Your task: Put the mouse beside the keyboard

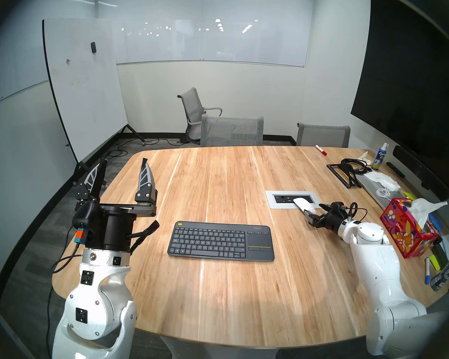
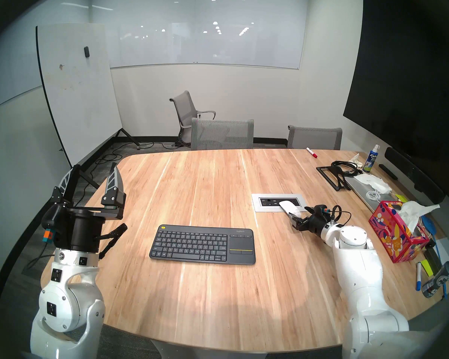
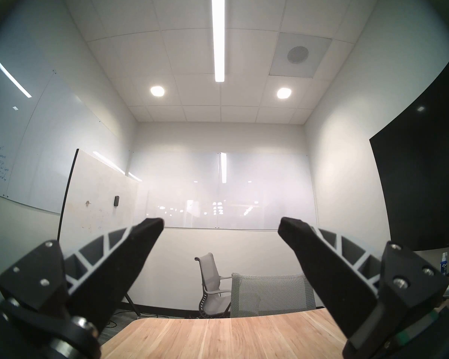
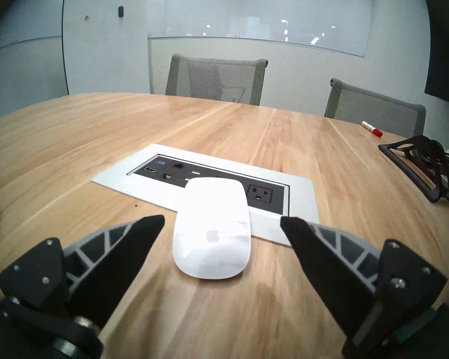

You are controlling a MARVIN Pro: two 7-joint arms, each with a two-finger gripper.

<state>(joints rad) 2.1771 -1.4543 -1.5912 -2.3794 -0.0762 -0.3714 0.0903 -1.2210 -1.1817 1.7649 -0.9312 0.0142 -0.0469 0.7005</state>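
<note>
White and glossy, the mouse lies on the wooden table with its long axis running away from the right gripper, far end overlapping the white frame of the power and port panel, near end on bare wood. It sits well apart from the keyboard, off toward that keyboard's touchpad end. The keyboard's long axis runs left to right across the table, its yellow button at the far left corner. The right gripper is low at the mouse with fingers spread wide, one on each side of it, and a clear gap to both. The left gripper is raised at the table's left edge, fingers spread and holding nothing. From the head views the mouse's near end is hidden behind the right gripper.
</note>
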